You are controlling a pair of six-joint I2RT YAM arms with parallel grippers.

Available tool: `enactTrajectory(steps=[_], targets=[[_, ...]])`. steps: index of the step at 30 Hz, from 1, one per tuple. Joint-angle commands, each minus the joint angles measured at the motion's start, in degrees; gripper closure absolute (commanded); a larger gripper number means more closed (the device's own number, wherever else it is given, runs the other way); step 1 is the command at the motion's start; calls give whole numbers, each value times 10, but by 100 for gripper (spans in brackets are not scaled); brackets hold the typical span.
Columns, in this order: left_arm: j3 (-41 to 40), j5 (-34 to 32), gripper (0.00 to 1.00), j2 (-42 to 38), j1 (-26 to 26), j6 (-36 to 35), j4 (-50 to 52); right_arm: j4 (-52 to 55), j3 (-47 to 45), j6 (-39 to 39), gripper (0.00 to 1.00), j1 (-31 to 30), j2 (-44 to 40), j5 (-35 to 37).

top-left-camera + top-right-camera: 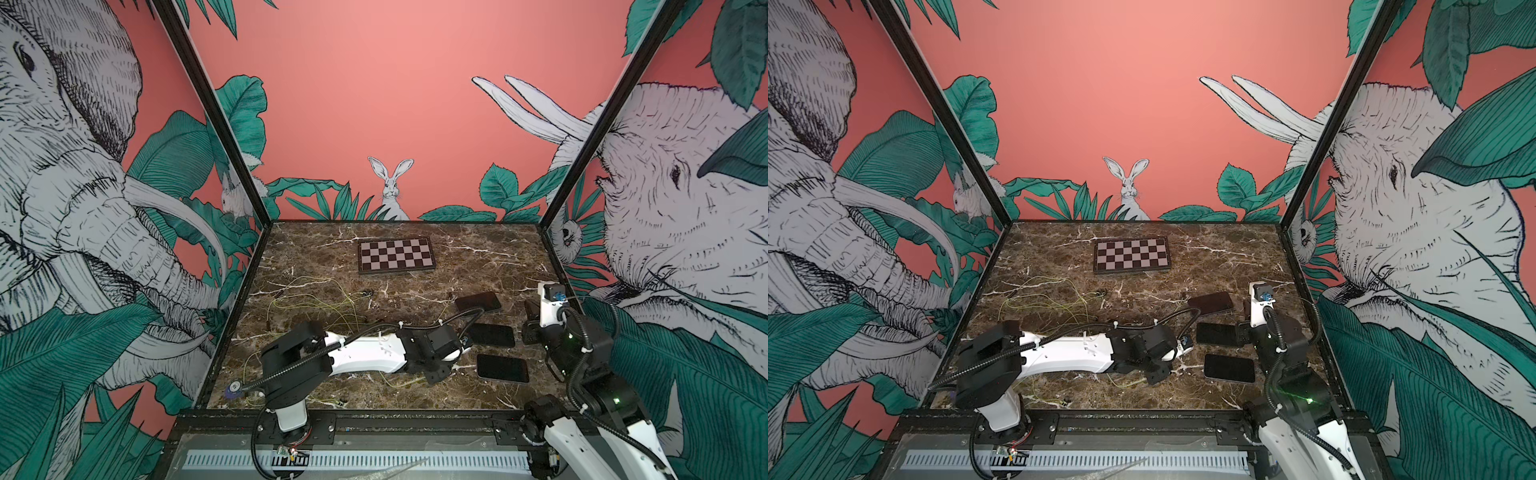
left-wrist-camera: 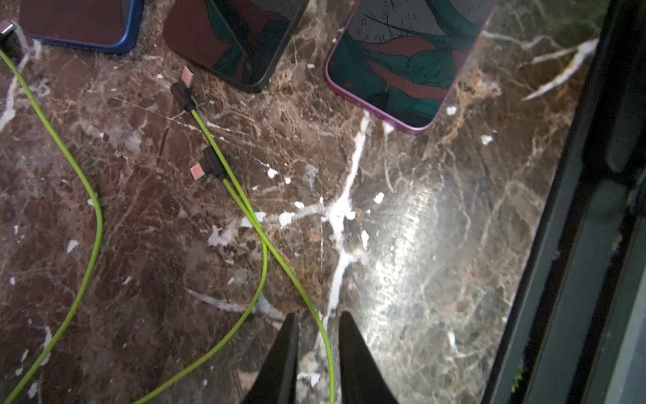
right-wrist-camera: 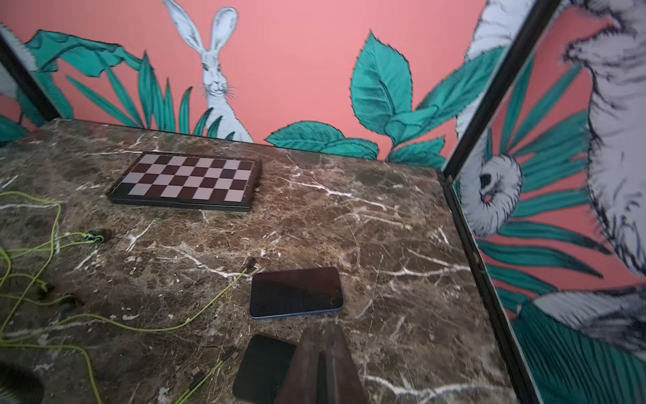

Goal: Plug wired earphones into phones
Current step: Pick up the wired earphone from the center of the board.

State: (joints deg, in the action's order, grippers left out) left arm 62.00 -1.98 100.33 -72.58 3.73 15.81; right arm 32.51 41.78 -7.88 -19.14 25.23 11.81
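Note:
Three dark phones lie in a row on the right of the marble table in both top views: far point(image 1: 478, 302), middle point(image 1: 492, 335), near point(image 1: 503, 368). Thin yellow-green earphones' cords point(image 1: 311, 299) sprawl across the left half. In the left wrist view two dark plugs point(image 2: 185, 87) point(image 2: 206, 168) lie loose by the black-edged middle phone point(image 2: 237, 38), unplugged. My left gripper point(image 2: 316, 316) hangs low left of the phones, jaws slightly apart, with one cord point(image 2: 325, 342) running loose between them. My right gripper point(image 3: 323, 327) is shut and empty above the middle phone's right end point(image 3: 262, 367).
A black-framed checkerboard point(image 1: 397, 255) lies at the back centre. Black frame posts and printed walls close in the table on three sides. The left arm point(image 1: 361, 353) stretches across the front. A third plug point(image 3: 253, 264) lies by the blue-edged far phone point(image 3: 295, 292).

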Motion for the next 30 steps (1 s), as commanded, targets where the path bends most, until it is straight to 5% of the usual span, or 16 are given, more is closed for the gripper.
enactTrajectory(steps=[1, 16, 23, 30], targets=[[23, -17, 76, 12, -2, 43, 26, 79, 26, -102, 90, -4, 24, 65], [80, -54, 81, 93, -10, 125, 108, 98, 43, -156, 86, -4, 39, 62], [86, -57, 100, 110, -24, 144, 116, 91, 38, -136, 84, -4, 34, 46], [77, -101, 100, 89, -24, 132, 117, 71, 34, -88, 83, -4, 26, 31]])
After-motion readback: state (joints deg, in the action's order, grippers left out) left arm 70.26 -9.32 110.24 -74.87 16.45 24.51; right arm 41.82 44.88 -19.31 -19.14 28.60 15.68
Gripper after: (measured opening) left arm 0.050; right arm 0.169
